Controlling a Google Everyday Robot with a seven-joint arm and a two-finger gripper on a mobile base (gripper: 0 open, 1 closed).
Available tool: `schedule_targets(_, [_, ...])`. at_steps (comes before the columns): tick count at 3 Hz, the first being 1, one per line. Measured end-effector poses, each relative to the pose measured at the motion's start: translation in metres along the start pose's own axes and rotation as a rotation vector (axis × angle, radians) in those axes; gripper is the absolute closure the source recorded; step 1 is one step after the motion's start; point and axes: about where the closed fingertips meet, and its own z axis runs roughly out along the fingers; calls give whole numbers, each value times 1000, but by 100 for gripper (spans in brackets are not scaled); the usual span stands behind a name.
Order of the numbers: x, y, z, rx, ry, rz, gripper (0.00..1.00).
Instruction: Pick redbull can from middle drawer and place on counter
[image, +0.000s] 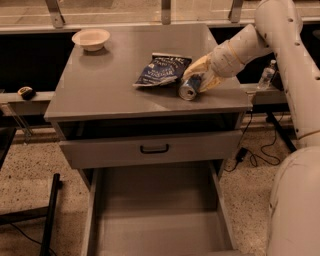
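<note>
The redbull can (189, 88) lies tilted on the counter (110, 85), near its right front part, its silver end facing me. My gripper (197, 79) is opening around the redbull can, letting go of it from above and behind, right beside the dark blue snack bag (162, 69). The middle drawer (155, 210) is pulled open below, and its bare grey floor shows nothing in it.
A white bowl (91, 38) stands at the counter's back left corner. A grey drawer front with a black handle (154, 149) sits slightly open above the open drawer. A clear bottle (266, 75) stands behind the counter at right. My arm (290, 75) reaches in from the right.
</note>
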Motion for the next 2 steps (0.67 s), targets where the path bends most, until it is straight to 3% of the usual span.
schedule_targets(2, [4, 3, -10, -13, 28, 16, 6])
